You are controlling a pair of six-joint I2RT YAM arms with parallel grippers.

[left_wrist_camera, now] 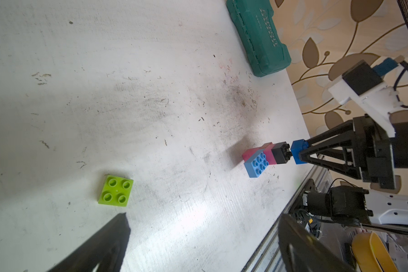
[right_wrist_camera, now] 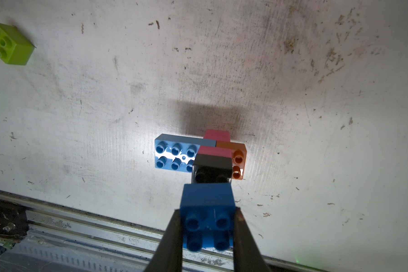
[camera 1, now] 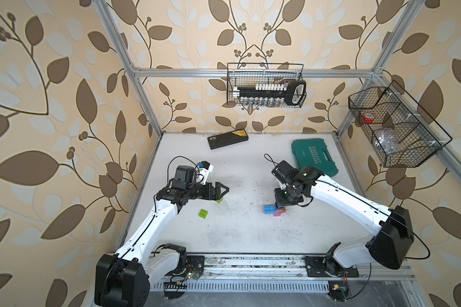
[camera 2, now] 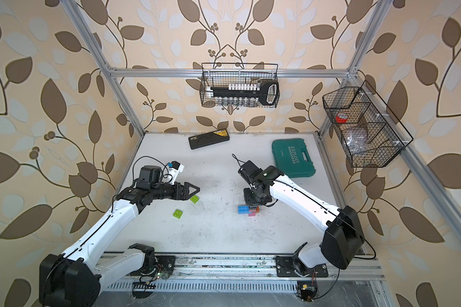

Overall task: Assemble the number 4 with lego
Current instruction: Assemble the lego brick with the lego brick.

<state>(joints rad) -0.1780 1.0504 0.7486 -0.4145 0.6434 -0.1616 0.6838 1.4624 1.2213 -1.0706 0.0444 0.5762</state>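
The partly built number 4 [right_wrist_camera: 174,153] stands on the white table: a light blue brick, an orange brick [right_wrist_camera: 239,160], pink bricks [right_wrist_camera: 216,136] and a black brick [right_wrist_camera: 212,164] on top. My right gripper [right_wrist_camera: 209,226] is shut on the dark blue brick [right_wrist_camera: 207,200], just above the black brick's studs with a small gap, as the left wrist view shows [left_wrist_camera: 298,152]. Two loose lime green bricks [camera 2: 178,214] [camera 2: 194,198] lie to the left. My left gripper [camera 1: 224,192] hangs open over the farther one, with nothing between its fingers [left_wrist_camera: 99,247].
A teal tool case [camera 1: 314,156] lies at the back right and a flat black box [camera 1: 228,139] at the back. Wire baskets [camera 1: 266,85] hang on the walls. The metal rail [camera 1: 250,265] runs along the table's front edge, close to the bricks.
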